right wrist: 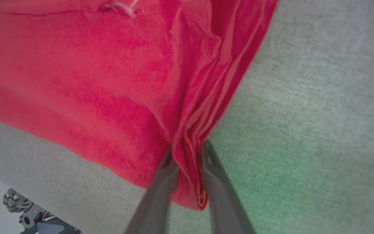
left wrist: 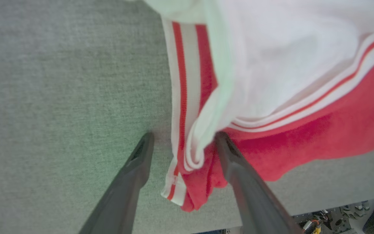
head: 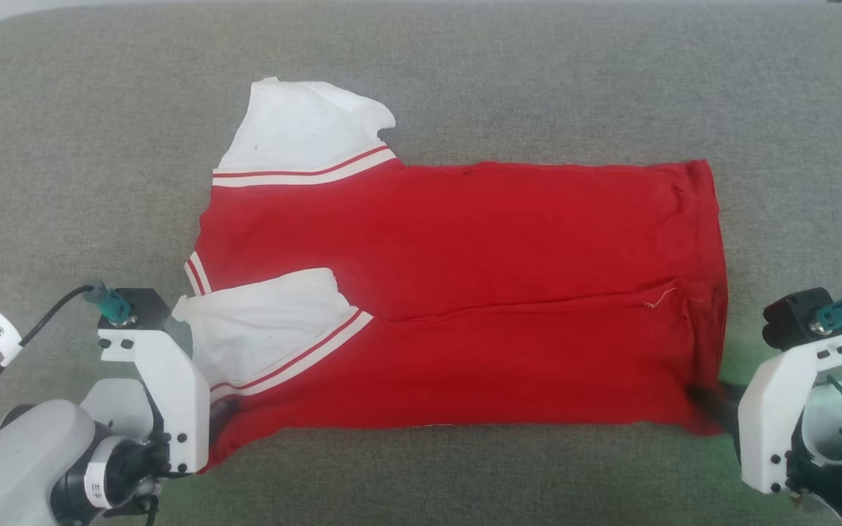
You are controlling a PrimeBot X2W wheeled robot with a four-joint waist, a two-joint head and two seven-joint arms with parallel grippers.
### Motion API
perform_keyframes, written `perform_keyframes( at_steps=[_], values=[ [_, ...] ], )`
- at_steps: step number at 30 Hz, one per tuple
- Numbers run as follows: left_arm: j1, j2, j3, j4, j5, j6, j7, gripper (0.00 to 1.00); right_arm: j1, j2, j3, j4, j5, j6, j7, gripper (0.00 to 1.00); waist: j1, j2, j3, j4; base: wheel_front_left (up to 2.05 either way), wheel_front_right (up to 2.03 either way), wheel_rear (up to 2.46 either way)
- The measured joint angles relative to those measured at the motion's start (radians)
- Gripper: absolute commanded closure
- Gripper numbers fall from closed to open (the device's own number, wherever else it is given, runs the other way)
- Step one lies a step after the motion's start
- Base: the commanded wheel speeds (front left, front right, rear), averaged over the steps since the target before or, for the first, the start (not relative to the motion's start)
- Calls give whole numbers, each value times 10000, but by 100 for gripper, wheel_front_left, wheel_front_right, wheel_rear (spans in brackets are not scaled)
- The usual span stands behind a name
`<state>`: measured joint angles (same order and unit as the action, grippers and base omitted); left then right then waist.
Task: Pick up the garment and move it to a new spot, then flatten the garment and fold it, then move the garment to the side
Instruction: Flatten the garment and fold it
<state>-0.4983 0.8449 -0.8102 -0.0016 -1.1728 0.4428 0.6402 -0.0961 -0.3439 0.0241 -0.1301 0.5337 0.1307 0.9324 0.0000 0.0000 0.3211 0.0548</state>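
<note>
Red garment (head: 465, 241): left claw (left wrist: 183, 135) spread; right claw (right wrist: 188, 148) pinching its corner.

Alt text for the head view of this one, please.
A white-sleeved red jersey-style shirt lies on a grey fabric surface, collar end to the left, its near side folded up over the middle. The left gripper sits at the shirt's near-left corner and the right gripper at its near-right corner.

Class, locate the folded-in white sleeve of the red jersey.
The white sleeve lies lower left in the head view, folded onto the red jersey, beside the left end effector.
</note>
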Motion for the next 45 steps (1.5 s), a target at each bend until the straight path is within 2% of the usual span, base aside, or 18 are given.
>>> perform_keyframes(
  at_steps=[4, 11, 15, 18, 21, 25, 26, 27, 36, 39, 45],
  values=[
    [-60, 67, 92, 42, -48, 13, 8, 0, -185, 61, 77, 268, 2, 0, -341, 0, 0, 0, -107, -19, 0, 0, 0],
    [-386, 715, 403, -573, 23, 270, 184, 0, -328, 33, -211, 98, 15, 0, -945, 0, 0, 0, -326, -133, 0, 0, 0],
    [-869, 1212, 552, -1009, 207, 366, 431, 0, -577, 98, -581, -257, -240, 0, -1643, 0, 0, 0, -415, -321, 0, 0, 0],
    [-1445, 1319, 692, -1032, 456, 255, 537, 0, -882, 353, -729, -545, -560, -2, -2399, 0, 0, 0, -429, -528, 0, 0, 0],
    [-2092, 1289, 719, -786, 679, -86, 639, 0, -1288, 623, -709, -734, -815, -2, -3273, 0, 0, 0, -389, -796, 0, 0, 0],
    [-3059, 957, 704, -77, 918, -639, 754, 0, -1813, 886, -439, -857, -1151, -2, -4642, 0, 0, 0, -239, -1232, 0, 0, 0],
    [-3612, 823, 704, 437, 1177, -999, 744, 0, -2017, 1018, -213, -788, -1289, 0, -5317, 0, 0, 0, -120, -1480, 0, 0, 0],
    [-3862, 769, 713, 721, 1254, -1181, 706, 0, -2116, 1101, -123, -723, -1371, 0, -5634, 0, 0, 0, -54, -1604, 0, 0, 0],
    [-5806, 280, 679, 3503, 1893, -2591, 525, 0, -2611, 1741, 614, 69, -1555, -2, -7499, 0, 0, 0, 808, -2677, 0, 0, 0],
    [-6260, 188, 665, 4422, 2010, -2805, 522, 0, -2685, 1881, 784, 309, -1536, -2, -7779, 0, 0, 0, 1127, -2967, 0, 0, 0],
    [-6699, -107, 562, 6078, 2004, -2968, 892, 0, -2826, 1942, 961, 692, -1429, -2, -7988, 0, 0, 0, 1673, -3385, 0, 0, 0]
  ],
)
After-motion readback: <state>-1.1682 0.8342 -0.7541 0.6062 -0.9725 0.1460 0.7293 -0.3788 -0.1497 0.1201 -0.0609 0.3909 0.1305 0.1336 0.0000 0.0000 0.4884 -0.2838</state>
